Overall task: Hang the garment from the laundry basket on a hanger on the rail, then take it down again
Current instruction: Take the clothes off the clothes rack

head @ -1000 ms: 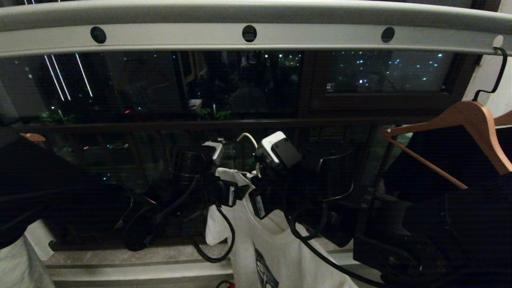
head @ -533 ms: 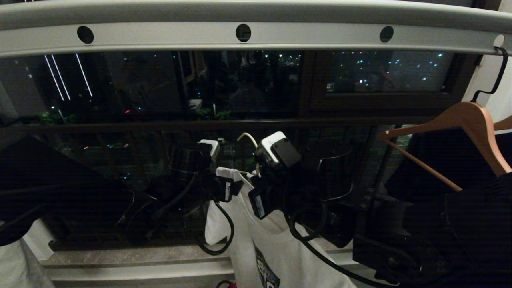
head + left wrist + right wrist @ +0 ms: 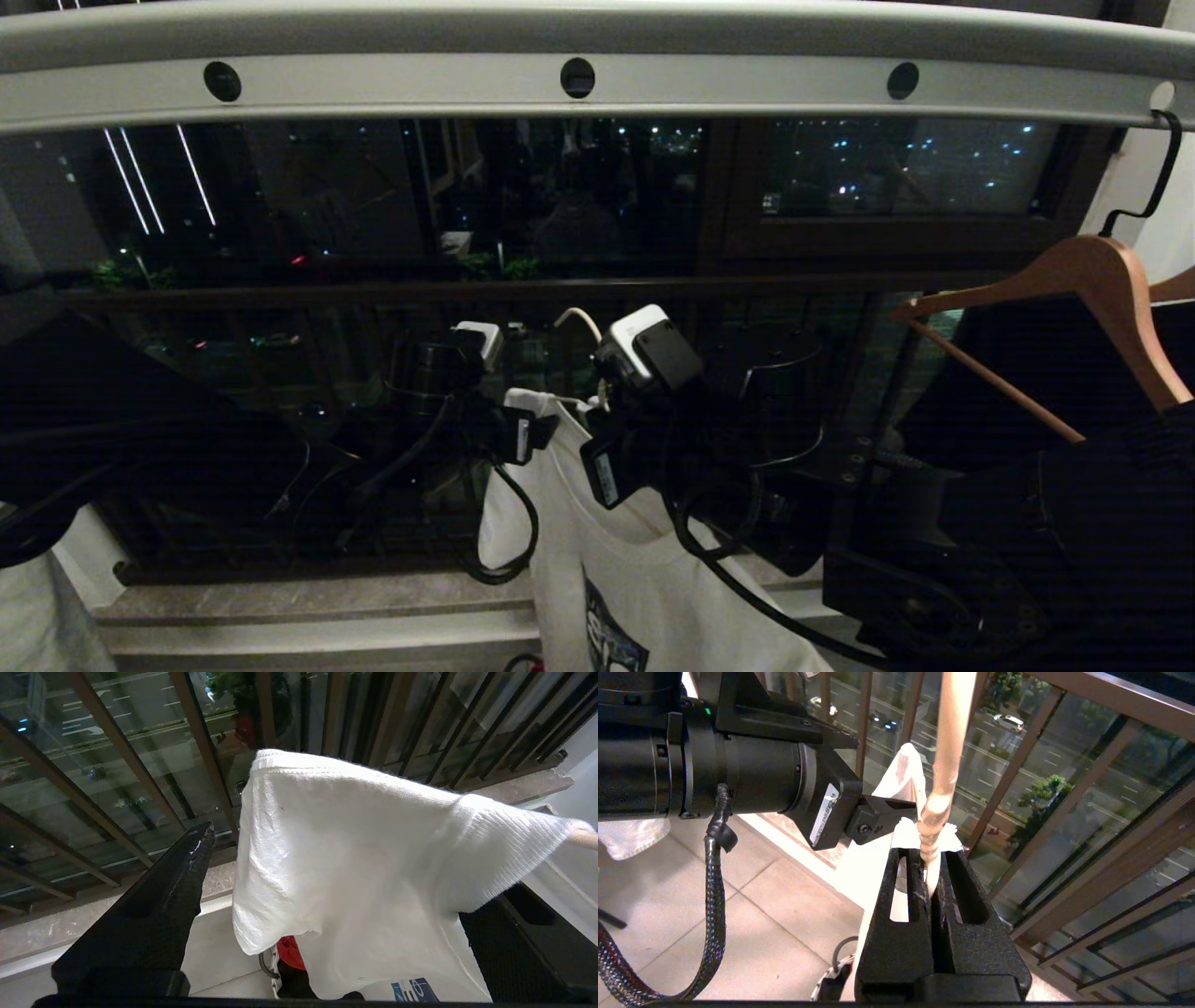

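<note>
Right gripper (image 3: pixel 930 877) pinched hanger (image 3: pixel 945 760) at twisted neck, below rail (image 3: pixel 597 89). Garment (image 3: pixel 355 858) draped on hanger. Left gripper (image 3: pixel 336 868) spread wide around garment's shoulder, gripping nothing.

Open run under the rail (image 3: pixel 597 89) across the upper left and centre of the head view, wooden hanger (image 3: pixel 1111 280) and dark clothes crowding the right edge, black garment (image 3: pixel 112 420) blocking lower left, balcony bars (image 3: pixel 280 373) closing off everything behind.
</note>
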Robot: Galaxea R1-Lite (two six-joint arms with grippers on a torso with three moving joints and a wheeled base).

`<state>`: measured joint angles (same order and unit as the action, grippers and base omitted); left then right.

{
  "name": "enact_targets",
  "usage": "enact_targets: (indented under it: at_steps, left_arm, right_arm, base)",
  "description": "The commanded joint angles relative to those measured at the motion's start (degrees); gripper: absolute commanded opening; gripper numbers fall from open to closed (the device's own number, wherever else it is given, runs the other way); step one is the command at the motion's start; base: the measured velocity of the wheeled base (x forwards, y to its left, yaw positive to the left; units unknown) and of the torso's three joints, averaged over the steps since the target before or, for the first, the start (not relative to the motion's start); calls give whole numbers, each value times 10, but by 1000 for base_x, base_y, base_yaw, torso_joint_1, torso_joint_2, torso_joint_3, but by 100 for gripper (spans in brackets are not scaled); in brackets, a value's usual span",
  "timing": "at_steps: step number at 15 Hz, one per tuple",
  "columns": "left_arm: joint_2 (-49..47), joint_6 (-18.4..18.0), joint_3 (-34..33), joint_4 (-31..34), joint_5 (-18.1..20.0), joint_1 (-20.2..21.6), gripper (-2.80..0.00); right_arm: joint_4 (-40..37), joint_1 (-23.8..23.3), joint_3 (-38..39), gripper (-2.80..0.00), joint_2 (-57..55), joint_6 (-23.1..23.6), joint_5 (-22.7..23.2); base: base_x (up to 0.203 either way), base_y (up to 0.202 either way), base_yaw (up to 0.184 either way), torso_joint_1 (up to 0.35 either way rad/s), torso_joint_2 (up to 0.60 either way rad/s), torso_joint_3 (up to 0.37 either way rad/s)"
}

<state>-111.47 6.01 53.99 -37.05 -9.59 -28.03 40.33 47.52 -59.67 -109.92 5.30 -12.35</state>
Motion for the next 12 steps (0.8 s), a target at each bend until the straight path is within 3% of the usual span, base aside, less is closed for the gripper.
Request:
enact_targets:
  at_steps: [1,2,12]
  left_arm:
    - [1,1,1,-2,-1,1,-20]
    - [1,1,1,-2,-1,1,-280]
    - [-5,-12,-1,-39,0,19,-280]
  right_arm:
    - [3,0,0,-280,0,1,0]
    - [2,0,1,-280,0,1,0]
    - [2,-1,3,-280,-3,2,0]
  base:
    - [0,0,0,0,0,0]
    - [0,0,0,0,0,0]
    - [0,0,0,0,0,0]
